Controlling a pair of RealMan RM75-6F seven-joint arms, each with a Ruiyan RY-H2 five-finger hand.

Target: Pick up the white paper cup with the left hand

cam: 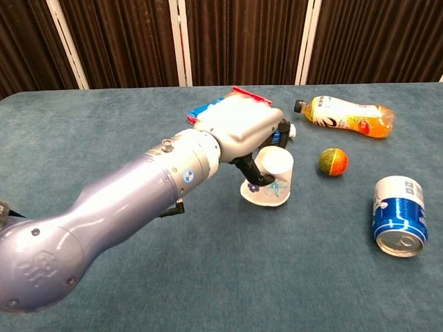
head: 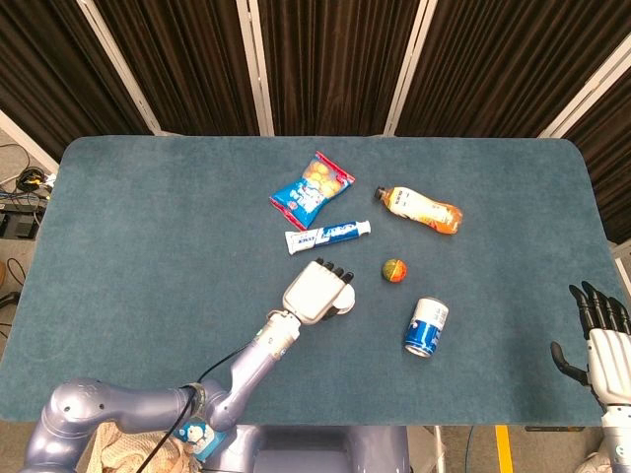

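The white paper cup (cam: 271, 180), printed with blue flowers, is upside down in the grip of my left hand (cam: 239, 135) and hangs a little above the table in the chest view. In the head view my left hand (head: 317, 290) covers only part of the cup, just left of the small ball. The hand's dark fingers wrap the cup's side. My right hand (head: 597, 335) rests at the table's near right corner, fingers spread, holding nothing.
A blue soda can (cam: 397, 216) lies near right, an orange-green ball (cam: 333, 162) beyond it, an orange drink bottle (cam: 346, 114) further back. A toothpaste tube (head: 327, 235) and blue snack bag (head: 313, 189) lie behind my left hand.
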